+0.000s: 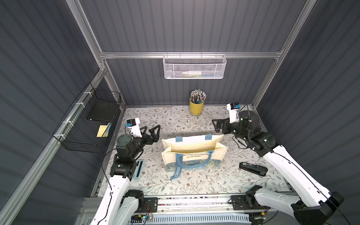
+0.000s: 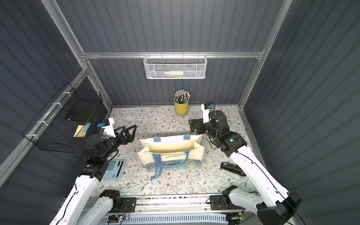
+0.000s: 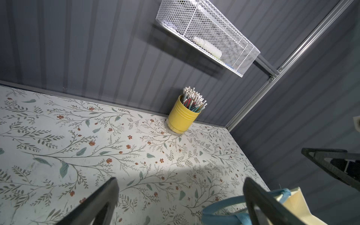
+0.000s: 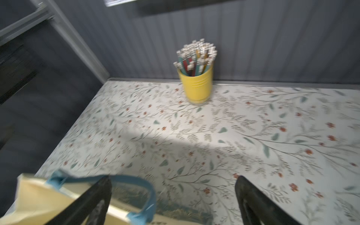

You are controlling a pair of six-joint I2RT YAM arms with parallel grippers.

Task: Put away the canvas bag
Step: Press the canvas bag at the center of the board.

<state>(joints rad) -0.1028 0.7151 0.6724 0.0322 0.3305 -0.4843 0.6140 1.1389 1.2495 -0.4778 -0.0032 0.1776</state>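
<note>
Fingers (image 3: 97, 204) spread apart on both grippers, nothing held; canvas bag (image 1: 191, 144) upright at mid-table.

Left gripper (image 1: 151, 131) hovers just beside the bag's left end; right gripper (image 1: 216, 125) sits near its far right corner. Both top views show clear space between each gripper and the fabric. Bag mouth stands open, and the near light-blue handle (image 1: 177, 169) is draped down the printed front onto the floral table (image 1: 175, 187). Yellow pencil cup (image 1: 196, 107) stands at the back wall, well apart from the bag. Calculator (image 2: 115, 168) lies partly under the left arm; black stapler (image 1: 253, 168) lies right of the bag. White mesh basket (image 1: 194, 66) hangs on the rear rail, black wire basket (image 1: 87, 124) on the left wall.
</note>
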